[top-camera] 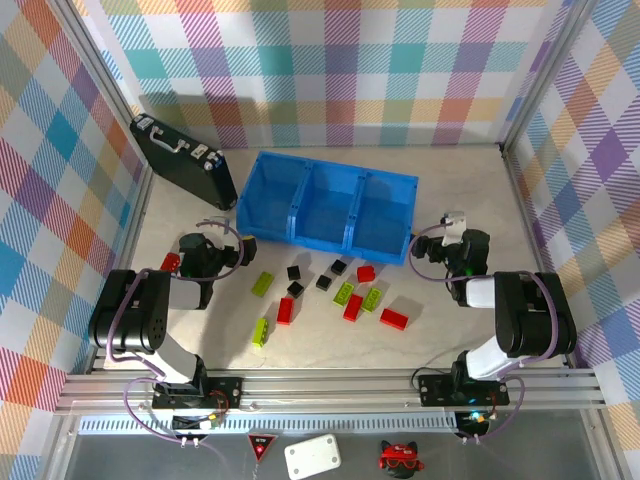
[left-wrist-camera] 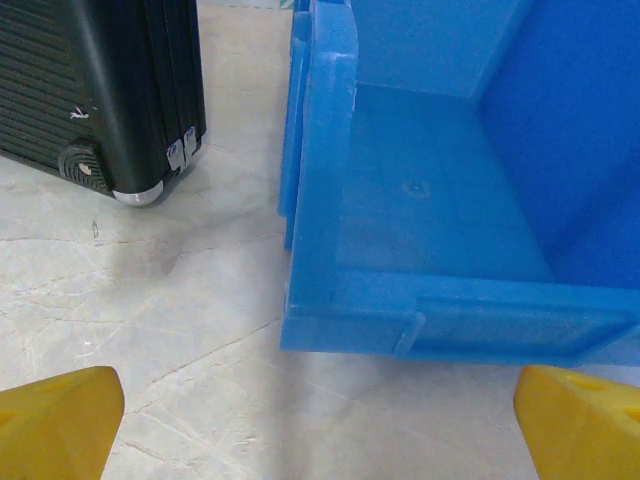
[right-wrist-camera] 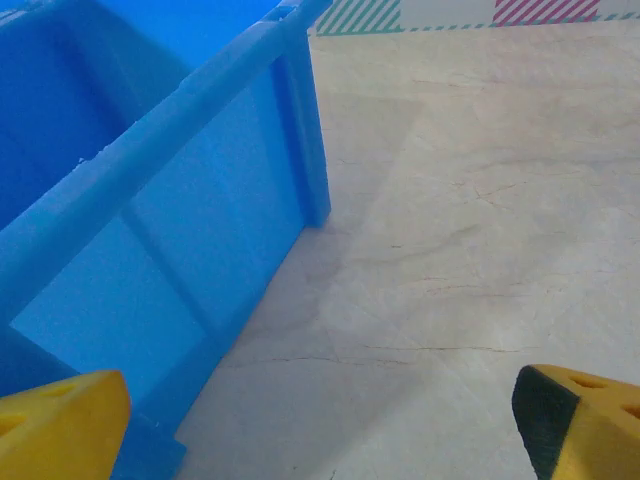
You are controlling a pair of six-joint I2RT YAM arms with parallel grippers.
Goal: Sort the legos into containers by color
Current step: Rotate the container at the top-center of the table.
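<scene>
The legos lie loose on the table in front of the containers (top-camera: 303,196), three joined blue bins. Red legos (top-camera: 352,307), lime-green legos (top-camera: 263,283) and small black legos (top-camera: 295,289) are scattered between the two arms, and one red lego (top-camera: 170,262) sits by the left arm. My left gripper (top-camera: 238,246) is open near the left bin's front corner (left-wrist-camera: 345,320), with nothing between its yellow fingertips (left-wrist-camera: 55,420). My right gripper (top-camera: 452,232) is open beside the right bin's outer wall (right-wrist-camera: 200,250), its fingertips (right-wrist-camera: 585,420) wide apart over bare table.
A black briefcase (top-camera: 185,160) with metal latches lies at the back left, close to the left bin; its corner (left-wrist-camera: 100,90) shows in the left wrist view. Checked walls enclose the table on three sides. Bare table lies right of the bins.
</scene>
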